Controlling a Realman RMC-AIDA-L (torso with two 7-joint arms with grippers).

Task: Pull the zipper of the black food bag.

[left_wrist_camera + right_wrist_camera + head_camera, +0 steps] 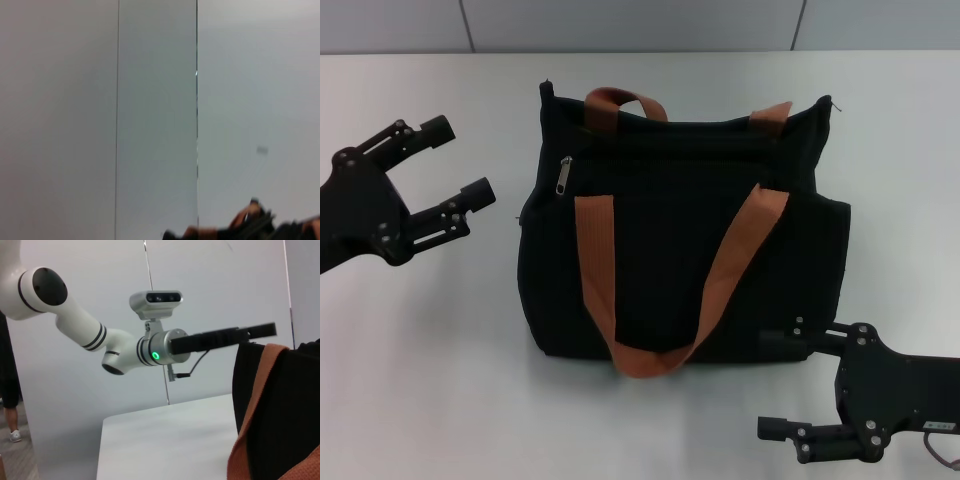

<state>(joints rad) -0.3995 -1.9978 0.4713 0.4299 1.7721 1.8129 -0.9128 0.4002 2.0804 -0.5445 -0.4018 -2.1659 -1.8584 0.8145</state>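
The black food bag lies in the middle of the white table, with two rust-orange handles. One handle drapes over its front face. The silver zipper pull hangs at the bag's upper left corner. My left gripper hovers open to the left of the bag, fingers pointing toward the zipper end, a short gap away. My right gripper stands open at the bag's front right corner, upper finger close to the fabric. The right wrist view shows the bag's side and the left arm beyond it.
The white table runs to a grey wall at the back. In the right wrist view a person's leg stands off the table's far side. The left wrist view shows mostly wall panels with the bag's top at the edge.
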